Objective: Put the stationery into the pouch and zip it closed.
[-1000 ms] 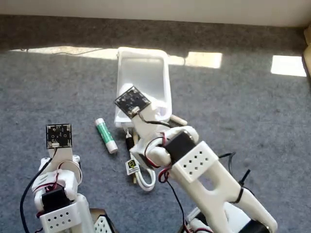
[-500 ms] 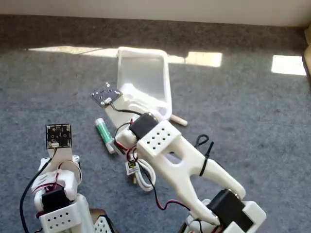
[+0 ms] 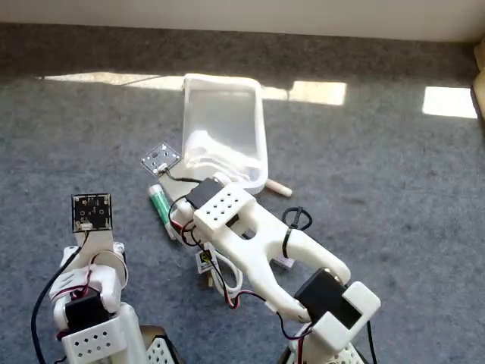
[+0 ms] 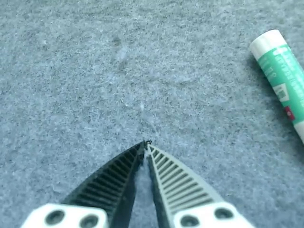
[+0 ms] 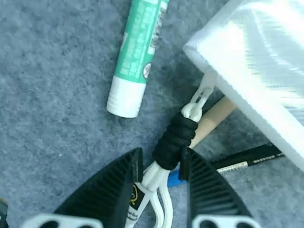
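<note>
The translucent white pouch (image 3: pixel 224 125) lies open on the grey carpet; its corner (image 5: pixel 256 61) is close in the right wrist view. In front of it lie a green glue stick (image 3: pixel 162 209) (image 5: pixel 137 57), a coiled white cable (image 3: pixel 224 279) with a black wrap (image 5: pixel 173 138), a black pen (image 5: pixel 247 156) and a wooden pencil (image 3: pixel 277 188) (image 5: pixel 214 118). My right gripper (image 5: pixel 161 154) is open, low over the carpet, one jaw on each side of the cable's black wrap. My left gripper (image 4: pixel 146 142) is shut over bare carpet, with the glue stick (image 4: pixel 284 78) off to one side.
The right arm (image 3: pixel 250 243) stretches across the cable and pen from the near right. The left arm (image 3: pixel 87 296) stays at the near left. A white tag (image 3: pixel 204 260) hangs on the cable. Open carpet lies to the far left and the right.
The right arm has swung left, away from the pouch's mouth, and come down over the cable next to the glue stick. The left arm has kept still.
</note>
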